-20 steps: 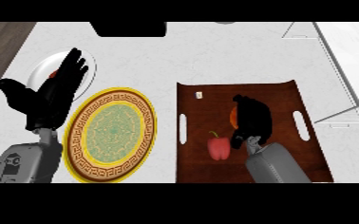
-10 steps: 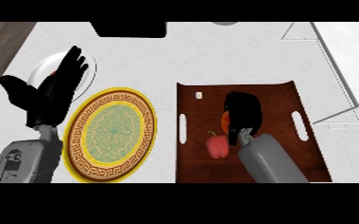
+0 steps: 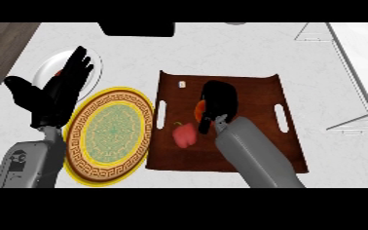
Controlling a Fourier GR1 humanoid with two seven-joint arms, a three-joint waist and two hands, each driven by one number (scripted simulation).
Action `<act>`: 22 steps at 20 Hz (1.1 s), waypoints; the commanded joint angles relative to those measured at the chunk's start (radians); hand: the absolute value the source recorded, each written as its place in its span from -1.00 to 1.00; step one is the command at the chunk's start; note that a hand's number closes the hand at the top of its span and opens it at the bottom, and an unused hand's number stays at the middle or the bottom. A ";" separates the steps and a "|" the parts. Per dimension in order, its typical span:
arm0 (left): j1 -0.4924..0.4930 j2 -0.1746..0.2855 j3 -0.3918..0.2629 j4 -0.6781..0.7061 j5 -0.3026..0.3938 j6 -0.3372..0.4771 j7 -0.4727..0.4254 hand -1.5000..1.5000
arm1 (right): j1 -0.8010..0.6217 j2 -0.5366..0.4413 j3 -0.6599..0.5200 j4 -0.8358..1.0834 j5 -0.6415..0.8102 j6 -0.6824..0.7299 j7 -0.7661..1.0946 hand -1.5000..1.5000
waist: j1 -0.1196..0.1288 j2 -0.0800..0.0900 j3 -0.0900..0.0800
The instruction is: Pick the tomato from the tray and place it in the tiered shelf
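**mika_k:** The surface (image 3: 215,48) was pale, marbled white, with one dark block (image 3: 137,28) cut off at the far edge. What was sitting on it? Give me counts.

**rob_watcher:** There was one brown tray (image 3: 251,90) in the middle, with two white handle slots (image 3: 282,118), one on each short side. There were two plates. A yellow patterned plate (image 3: 108,136) was just left of the tray, and a white plate (image 3: 49,68) was farther back at the left, half hidden. One tiered shelf (image 3: 352,39) ran along the right side, well apart from the tray.

**mika_k:** And on the tray itself?

**rob_watcher:** Three things that I could make out. There was one tomato (image 3: 199,109), one red pepper (image 3: 185,135) with a little green stem nearer the front left, and one small white thing (image 3: 182,84) near the back edge. I couldn't tell what that last one was.

**mika_k:** Where exactly was the tomato?

**rob_watcher:** It was on the tray, roughly mid-left and just behind the pepper. Only an orange-red sliver showed, because the right hand (image 3: 217,100) was down over it. The fingers and thumb were curled round it, so it was mostly covered.

**mika_k:** Both hands busy?

**rob_watcher:** Nope. There were two hands, but the left hand (image 3: 61,90) was just resting at the left edge. Its fingers were straight, spread and pointing up, it held nothing, and it overlapped the white plate in the view.
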State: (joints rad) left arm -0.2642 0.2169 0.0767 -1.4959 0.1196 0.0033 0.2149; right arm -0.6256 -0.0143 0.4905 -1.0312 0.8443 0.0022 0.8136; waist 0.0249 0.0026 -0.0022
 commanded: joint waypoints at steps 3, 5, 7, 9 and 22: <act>-0.019 -0.008 -0.005 -0.007 -0.015 0.026 0.038 0.00 | -0.020 0.014 0.031 -0.170 -0.052 -0.216 0.053 1.00 | -0.019 -0.007 0.003; -0.013 0.006 0.017 0.018 -0.004 0.010 0.011 0.00 | -0.033 0.014 -0.020 -0.203 -0.041 -0.327 0.022 1.00 | -0.024 -0.005 0.003; 0.001 0.015 0.018 -0.022 0.004 0.010 0.053 0.00 | -0.121 0.014 -0.036 -0.279 0.016 -0.294 0.132 1.00 | -0.023 -0.013 0.003; 0.019 0.007 0.010 -0.015 0.005 -0.006 0.022 0.00 | -0.157 0.014 -0.049 -0.306 0.069 -0.364 0.166 1.00 | -0.020 -0.010 0.002; 0.049 0.014 0.039 -0.015 0.016 -0.025 -0.003 0.00 | -0.284 -0.186 -0.303 -0.650 0.169 0.029 0.373 1.00 | -0.037 -0.011 0.001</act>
State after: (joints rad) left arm -0.2322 0.2280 0.1070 -1.4984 0.1228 -0.0100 0.2110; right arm -0.8528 -0.1410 0.2442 -1.5899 0.9902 -0.1197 1.0556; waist -0.0090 -0.0057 -0.0004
